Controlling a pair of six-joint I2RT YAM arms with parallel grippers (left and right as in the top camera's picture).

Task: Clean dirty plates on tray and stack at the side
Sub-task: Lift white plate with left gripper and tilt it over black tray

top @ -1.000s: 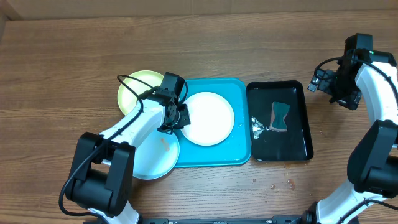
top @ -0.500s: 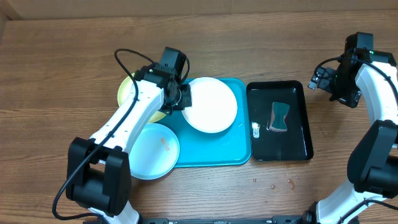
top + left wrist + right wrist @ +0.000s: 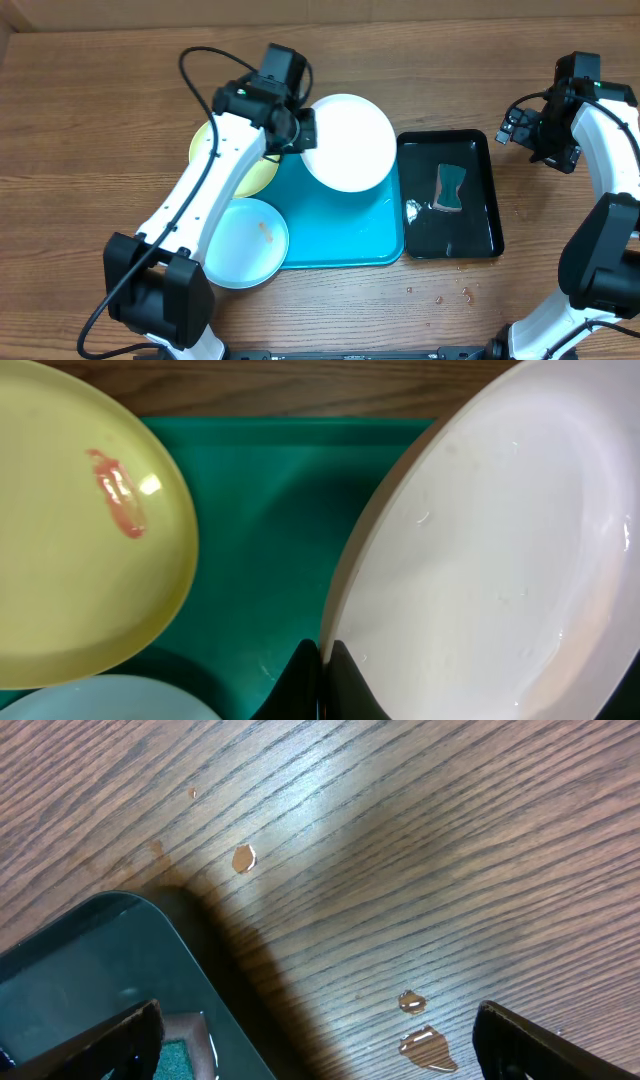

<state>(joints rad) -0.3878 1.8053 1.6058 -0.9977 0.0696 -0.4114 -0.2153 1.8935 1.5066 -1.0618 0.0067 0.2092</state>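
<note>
My left gripper (image 3: 303, 130) is shut on the left rim of the white plate (image 3: 349, 141) and holds it raised and tilted above the turquoise tray (image 3: 340, 225). In the left wrist view the jaws (image 3: 323, 670) pinch the white plate's rim (image 3: 480, 560) over the tray (image 3: 270, 530). The lime green plate (image 3: 222, 152) lies at the tray's back left corner, partly under my arm; it carries an orange-red smear (image 3: 118, 492). The light blue plate (image 3: 247, 241) with a small smear sits at the tray's front left corner. My right gripper (image 3: 528, 128) is open and empty at the far right.
A glossy black tray (image 3: 450, 195) stands right of the turquoise tray and holds a teal sponge (image 3: 450, 187). Its corner shows in the right wrist view (image 3: 90, 970). Water drops (image 3: 415, 1020) lie on the wooden table near it.
My left gripper has lifted the white plate off the turquoise tray and carried it toward the back and right. The right arm has not moved.
</note>
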